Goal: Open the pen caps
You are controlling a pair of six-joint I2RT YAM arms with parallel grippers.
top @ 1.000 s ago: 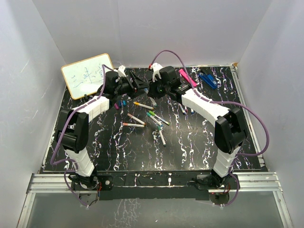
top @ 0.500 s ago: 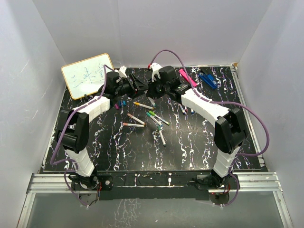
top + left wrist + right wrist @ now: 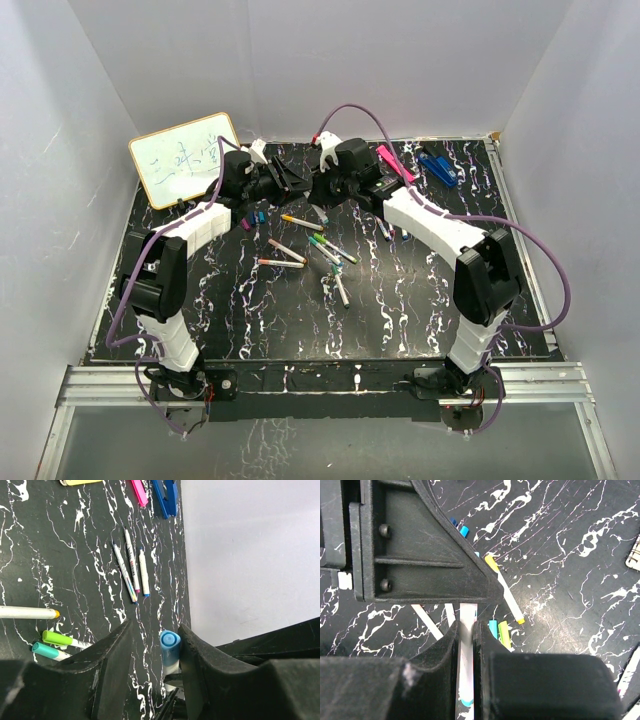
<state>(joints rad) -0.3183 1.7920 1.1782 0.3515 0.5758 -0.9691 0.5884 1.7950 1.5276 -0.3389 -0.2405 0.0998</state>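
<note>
**Blue cap between slack jaws, barrel pinched tight**

Blue plastic is what the job turns on at this moment. One blue cap stands on the end of a pale barrel, lifted off the table at its far middle, where the two arms meet nose to nose.

The right gripper is pinched hard on that barrel, with no gap showing on either side. The left gripper stands wider than the cap. The cap lies against one finger, and bare table shows between it and the other, so it looks bracketed rather than clamped.

Several things could go wrong from here:

- **Uneven closing:** The cap sits off-centre, so the far finger would shove it sideways as the jaws shut. That could lever the thin barrel askew in the right grip.
- **Gripping too low:** If the left fingers land below the cap's seam, they would clamp pen rather than cap, and a pull would free nothing.
- **Slipping barrel:** The barrel looks smooth and slim, so a stiff cap may drag it through the right fingers instead of parting.
- **Crooked pull:** The gripper bodies are crowded together, so an off-line pull risks knocking one housing against the other.
- **Dropped cap:** A cap released carelessly would fall among the loose pens lying below.
</note>
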